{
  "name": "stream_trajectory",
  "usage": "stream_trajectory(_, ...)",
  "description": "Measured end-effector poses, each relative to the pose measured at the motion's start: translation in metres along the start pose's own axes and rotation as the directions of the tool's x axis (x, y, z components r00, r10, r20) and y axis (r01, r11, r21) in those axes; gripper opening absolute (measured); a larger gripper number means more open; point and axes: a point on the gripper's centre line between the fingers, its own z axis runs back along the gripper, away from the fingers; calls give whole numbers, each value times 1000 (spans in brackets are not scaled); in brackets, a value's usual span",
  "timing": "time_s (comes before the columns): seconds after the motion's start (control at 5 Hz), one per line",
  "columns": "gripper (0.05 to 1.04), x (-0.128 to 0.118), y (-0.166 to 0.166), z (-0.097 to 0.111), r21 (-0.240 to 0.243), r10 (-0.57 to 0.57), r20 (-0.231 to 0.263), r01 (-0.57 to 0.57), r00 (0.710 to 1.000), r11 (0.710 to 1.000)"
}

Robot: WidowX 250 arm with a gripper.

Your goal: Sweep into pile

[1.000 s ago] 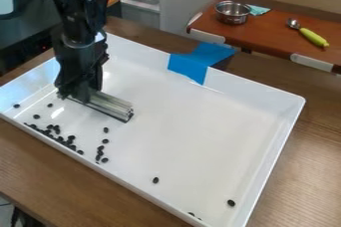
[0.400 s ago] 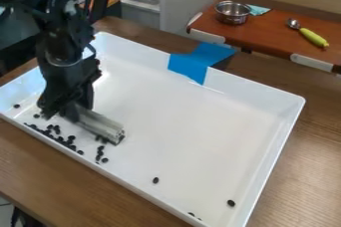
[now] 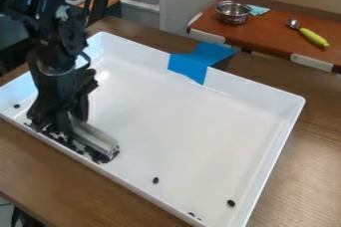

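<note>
beans (image 3: pixel 231 203), small, black and oval, lie scattered nearest, probably left for another stroke. a dark cluster of beans (image 3: pixel 81 152) sits along the near wall of the white rectangular tray (image 3: pixel 186 136), which likely serves as a stop. the silvery ribbed bar (image 3: pixel 95 139) runs alongside, presumably for a broad push, its upper end clamped in the black two-finger gripper (image 3: pixel 61 123). beyond, blue tape (image 3: pixel 188 65) perhaps steadies the tray.

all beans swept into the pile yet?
No, a lone bean still lies near the right end of the tray.
</note>
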Motion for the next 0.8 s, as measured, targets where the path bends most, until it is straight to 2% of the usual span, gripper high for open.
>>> stream_trajectory(0.2, 350, -9, -6, 5, 4, -18, -31, 19, 999, 1000)
stream_trajectory(0.4, 350, -13, -43, 26, -66, -8, -67, 3, 998, 998)
stream_trajectory(0.6, 350, -22, -76, 39, -92, -5, -106, -5, 994, 996)
stream_trajectory(0.8, 350, -37, -103, 50, -125, -41, -121, 25, 992, 992)
